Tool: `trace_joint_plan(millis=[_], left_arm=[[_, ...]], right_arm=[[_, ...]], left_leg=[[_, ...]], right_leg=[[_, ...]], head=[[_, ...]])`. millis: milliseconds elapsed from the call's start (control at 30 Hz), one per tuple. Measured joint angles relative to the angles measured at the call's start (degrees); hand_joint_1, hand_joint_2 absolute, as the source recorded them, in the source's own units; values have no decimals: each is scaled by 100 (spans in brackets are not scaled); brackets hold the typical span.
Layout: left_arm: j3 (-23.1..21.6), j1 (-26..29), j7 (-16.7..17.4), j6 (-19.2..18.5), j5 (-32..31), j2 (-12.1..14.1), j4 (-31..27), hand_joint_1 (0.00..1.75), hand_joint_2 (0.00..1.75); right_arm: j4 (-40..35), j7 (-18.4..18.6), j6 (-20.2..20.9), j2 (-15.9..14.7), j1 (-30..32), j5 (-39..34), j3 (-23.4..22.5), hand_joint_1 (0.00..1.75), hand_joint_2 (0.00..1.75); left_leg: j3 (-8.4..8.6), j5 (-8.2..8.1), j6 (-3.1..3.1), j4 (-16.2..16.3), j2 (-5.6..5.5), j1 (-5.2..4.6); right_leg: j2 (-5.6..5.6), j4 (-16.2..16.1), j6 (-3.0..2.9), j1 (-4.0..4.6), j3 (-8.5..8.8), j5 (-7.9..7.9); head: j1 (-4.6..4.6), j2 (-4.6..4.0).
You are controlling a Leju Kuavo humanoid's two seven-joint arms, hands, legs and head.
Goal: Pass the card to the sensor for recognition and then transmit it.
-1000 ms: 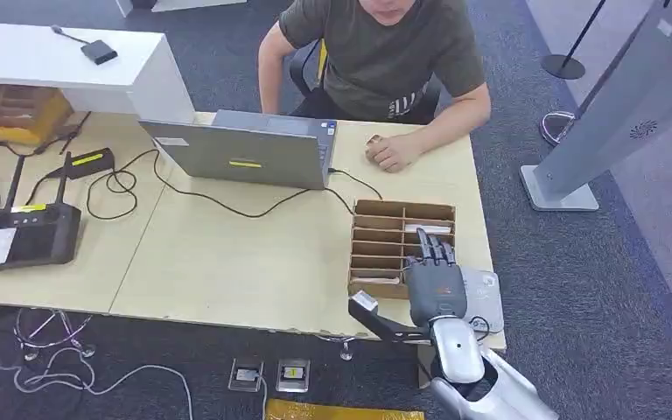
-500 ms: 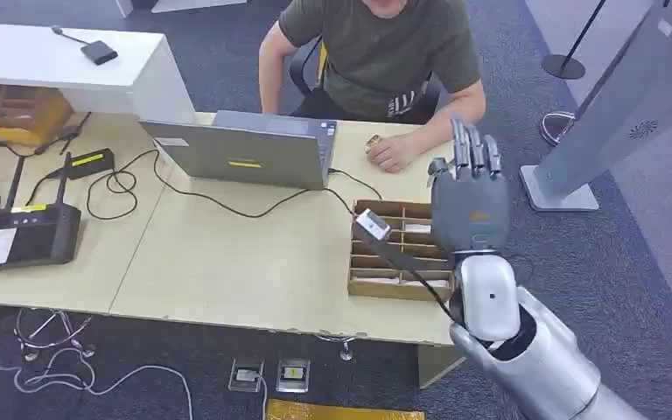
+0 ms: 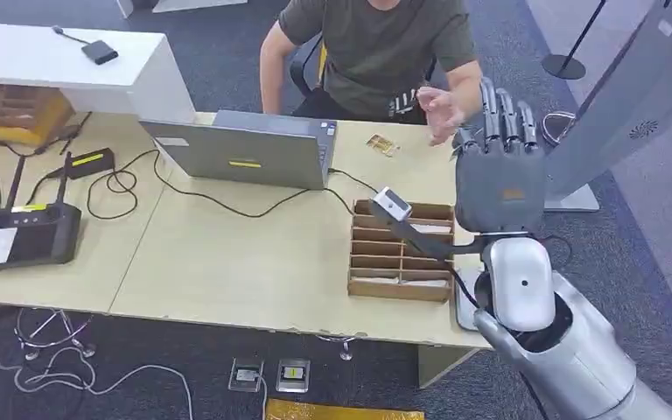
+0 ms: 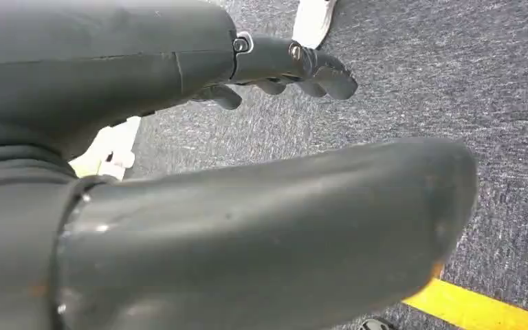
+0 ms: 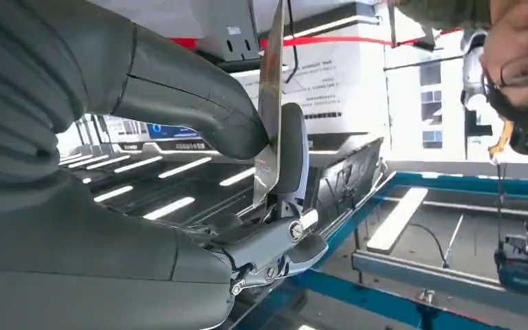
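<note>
Pinching card [image 5: 269, 103], raised right robot hand [image 3: 499, 175]

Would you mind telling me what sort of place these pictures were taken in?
Probably an office or reception-style test area: a person sits at a wooden desk with a laptop, on grey carpet, beside a standing kiosk.

the right hand [image 3: 499, 179] has risen from beside the wooden tray [image 3: 402, 252] to well above the table's far right edge, pinching the card [image 5: 270, 103]. the person's hand [image 3: 437, 112] has lifted off the table, baring a small gold item [image 3: 382, 144].
</note>
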Motion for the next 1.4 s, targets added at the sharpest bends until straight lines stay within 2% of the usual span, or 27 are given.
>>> trace_joint_plan(millis=[67, 167, 267, 467, 667, 767, 867, 1133, 1167, 1200, 1233, 1400], left_arm=[[0, -2, -15, 0, 52, 0, 0, 0, 0], [0, -14, -15, 33, 125, 0, 0, 0, 0], [0, -21, 57, 90, 173, -7, 0, 0, 0], [2, -22, 155, 203, 418, -55, 0, 0, 0], [2, -21, 175, 212, 435, -57, 0, 0, 0], [4, -19, 308, 203, 411, -72, 0, 0, 0], [2, -17, 374, 201, 372, -72, 0, 0, 0], [4, -11, 426, 177, 302, -72, 0, 0, 0], [4, -12, 424, 173, 299, -72, 0, 0, 0], [4, -11, 426, 166, 299, -72, 0, 0, 0], [4, -11, 426, 162, 297, -72, 0, 0, 0], [4, -12, 420, 144, 293, -72, 0, 0, 0]], right_arm=[[94, -7, 31, 2, -9, -109, 13, 175, 175], [431, -61, -138, 92, -130, -311, 74, 175, 175], [840, -105, -400, 287, -276, -451, 179, 175, 175], [1651, -81, -575, 634, -508, -698, 396, 175, 175], [1751, -76, -592, 664, -529, -730, 433, 175, 175], [2194, 225, -561, 719, -548, -842, 481, 175, 175], [2306, 319, -546, 693, -504, -827, 457, 175, 175], [2383, 337, -295, 623, -136, -129, 61, 175, 175], [2383, 337, -288, 616, -85, -81, -15, 0, 175], [2380, 339, -290, 614, -39, -14, -72, 0, 175], [2365, 337, -297, 612, 11, 70, -127, 0, 0], [2225, 328, -393, 610, 198, 365, -361, 0, 0]], left_leg=[[-4, 0, 0, 0, 0, 0], [-6, 0, 0, -1, -1, 0], [-6, 0, 0, -1, -1, 0], [-5, 2, -1, -1, -4, 1], [-6, 2, -1, -1, -4, 1], [-6, 1, -1, 0, -5, 1], [-6, 1, -1, 1, -4, 1], [-7, 0, -2, 1, -4, 1], [-7, 0, -2, 1, -4, 1], [-7, 0, -2, 1, -4, 1], [-7, 0, -2, 1, -4, 1], [-7, 0, -3, 0, -4, 1]], right_leg=[[1, 1, 0, 0, 1, 0], [1, 2, 0, 0, 0, 0], [-1, 2, 0, 0, 0, 0], [-7, 2, 0, 2, 0, 0], [-6, 1, 0, 2, -1, 0], [-7, -1, 0, 1, -3, 0], [-5, -2, 0, 1, -6, 0], [-6, -1, -3, 2, -9, -2], [-5, -1, -3, 2, -9, -3], [-5, -1, -3, 2, -9, -3], [-5, -1, -3, 2, -9, -3], [-3, -1, -3, 1, -9, -2]], head=[[0, 0], [0, 0], [0, 0], [4, 0], [2, 0], [2, 0], [0, 0], [2, 0], [0, 0], [0, 0], [0, 0], [0, 0]])
